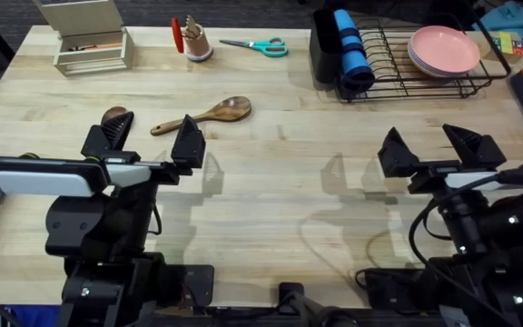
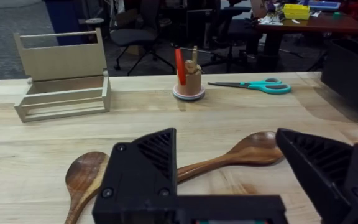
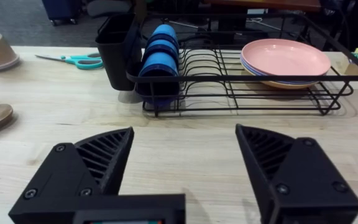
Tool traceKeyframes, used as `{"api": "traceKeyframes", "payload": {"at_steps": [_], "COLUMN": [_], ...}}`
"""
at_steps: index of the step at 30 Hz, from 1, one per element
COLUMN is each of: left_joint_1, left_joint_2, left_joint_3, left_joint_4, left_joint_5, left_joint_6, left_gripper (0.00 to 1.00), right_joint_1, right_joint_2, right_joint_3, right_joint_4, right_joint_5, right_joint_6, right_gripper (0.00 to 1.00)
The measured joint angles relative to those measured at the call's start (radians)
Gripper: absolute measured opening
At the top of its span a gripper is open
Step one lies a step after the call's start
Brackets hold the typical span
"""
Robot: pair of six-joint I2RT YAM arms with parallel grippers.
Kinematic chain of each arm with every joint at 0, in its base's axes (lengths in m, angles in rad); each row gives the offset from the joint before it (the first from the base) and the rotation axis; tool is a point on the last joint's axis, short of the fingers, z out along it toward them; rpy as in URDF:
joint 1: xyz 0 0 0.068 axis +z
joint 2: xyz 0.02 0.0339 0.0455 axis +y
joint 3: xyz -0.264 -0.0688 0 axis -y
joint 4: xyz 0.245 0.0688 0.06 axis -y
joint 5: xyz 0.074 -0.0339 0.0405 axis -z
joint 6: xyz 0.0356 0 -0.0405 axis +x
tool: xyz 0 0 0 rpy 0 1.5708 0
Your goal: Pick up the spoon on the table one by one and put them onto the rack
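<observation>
Two brown wooden spoons lie on the table (image 1: 271, 182) at the left. One spoon (image 1: 209, 114) (image 2: 247, 151) lies with its bowl to the right. Of the other spoon (image 1: 112, 115) (image 2: 84, 177), the bowl shows beside my left finger. My left gripper (image 1: 152, 141) (image 2: 232, 174) hovers open just in front of both spoons, holding nothing. The black wire rack (image 1: 416, 82) (image 3: 229, 87) stands at the far right with its tall black cup (image 1: 327, 45) (image 3: 118, 43) at its left end. My right gripper (image 1: 434, 150) (image 3: 185, 168) stands open and empty in front of the rack.
Pink plates (image 1: 443, 50) and a stack of blue cups sit in the rack. A beige box (image 1: 87, 36), a small holder with a red tool (image 1: 193, 41) and teal scissors (image 1: 257, 45) line the far edge. Bare wood lies between the arms.
</observation>
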Motion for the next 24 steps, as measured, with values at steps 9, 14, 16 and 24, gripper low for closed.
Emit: {"api": "traceKeyframes", "payload": {"at_steps": [9, 14, 16, 24], "left_joint_1": [0.000, 0.000, 0.000, 0.000], "left_joint_2": [0.000, 0.084, 0.145, 0.597], "left_joint_3": [0.004, 0.176, 0.257, 0.679], "left_joint_4": [-0.047, -0.274, -0.306, -0.500], "left_joint_5": [0.000, 0.000, 0.001, 0.001], "left_joint_6": [0.000, 0.001, 0.001, 0.001], "left_gripper": [0.993, 0.991, 0.992, 0.993], "right_joint_1": [0.000, 0.000, 0.000, 0.000], "right_joint_2": [0.001, 0.101, 0.173, 0.639], "right_joint_3": [0.010, 0.195, 0.281, 0.733], "right_joint_4": [-0.028, -0.283, -0.321, -0.502], "right_joint_5": [0.006, 0.032, 0.036, 0.046], "right_joint_6": [0.005, 0.005, 0.005, 0.005], "right_gripper": [0.996, 0.996, 0.996, 0.996]}}
